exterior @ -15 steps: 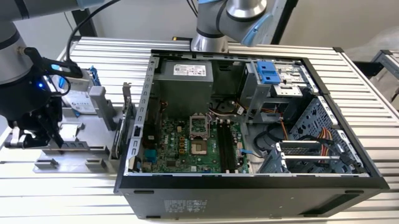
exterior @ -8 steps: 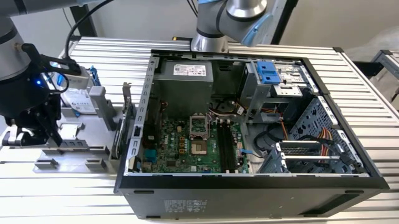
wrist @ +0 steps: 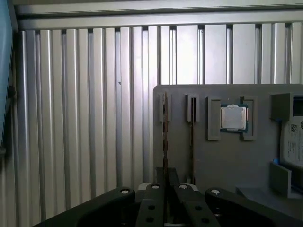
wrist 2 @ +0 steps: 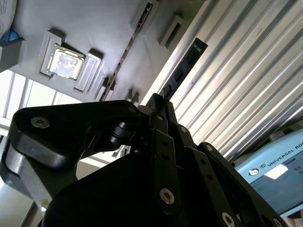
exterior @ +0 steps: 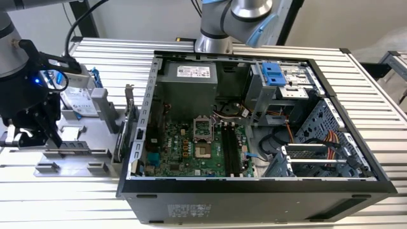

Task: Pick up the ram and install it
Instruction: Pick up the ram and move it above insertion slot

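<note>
Ram point(wrist 2: 185, 64), a long, thin dark circuit strip carrying black chips, sits edge-on between the fingertips of the black gripper point(wrist 2: 161, 101), whose fingers are drawn narrowly together and pinch the middle while the rest of the strip reaches out on both sides of them. In the first wrist view the ram point(wrist: 164, 137) runs straight away from the gripper point(wrist: 166, 177) along the edge of a flat grey holder tray point(wrist: 227, 161). Just beside the gripper a second thin dark strip point(wrist: 191, 142) lies in its own slot on that tray, and farther off a square silver processor chip point(wrist: 233, 117) rests in a recess. In the exterior view the gripper point(exterior: 51, 136) hangs low over the tray point(exterior: 83, 143) on the ribbed metal table point(exterior: 356, 86), well apart from the open black computer case point(exterior: 254, 191) with its green motherboard point(exterior: 190, 152).
</note>
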`<state>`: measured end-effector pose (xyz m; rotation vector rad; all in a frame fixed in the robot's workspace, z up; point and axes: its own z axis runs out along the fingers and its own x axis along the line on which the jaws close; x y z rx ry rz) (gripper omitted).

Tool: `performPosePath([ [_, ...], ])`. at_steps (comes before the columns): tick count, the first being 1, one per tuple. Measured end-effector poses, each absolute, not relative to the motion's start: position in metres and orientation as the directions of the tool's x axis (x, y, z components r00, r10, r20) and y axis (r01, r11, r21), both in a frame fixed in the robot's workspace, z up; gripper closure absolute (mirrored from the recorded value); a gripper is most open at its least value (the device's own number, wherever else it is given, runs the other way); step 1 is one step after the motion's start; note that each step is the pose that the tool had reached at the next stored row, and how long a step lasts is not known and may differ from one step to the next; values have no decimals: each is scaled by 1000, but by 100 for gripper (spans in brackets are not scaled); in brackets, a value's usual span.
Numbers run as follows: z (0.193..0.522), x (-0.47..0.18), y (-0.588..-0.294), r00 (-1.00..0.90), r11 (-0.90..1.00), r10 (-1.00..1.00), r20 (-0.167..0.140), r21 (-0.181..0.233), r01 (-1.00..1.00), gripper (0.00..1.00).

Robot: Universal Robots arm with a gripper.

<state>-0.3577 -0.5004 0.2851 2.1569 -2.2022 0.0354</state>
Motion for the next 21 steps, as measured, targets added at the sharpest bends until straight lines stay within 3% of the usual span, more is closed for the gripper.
performPosePath([
  [21, 300, -358, -500, -20, 21, -998, 58, 25, -999, 100],
])
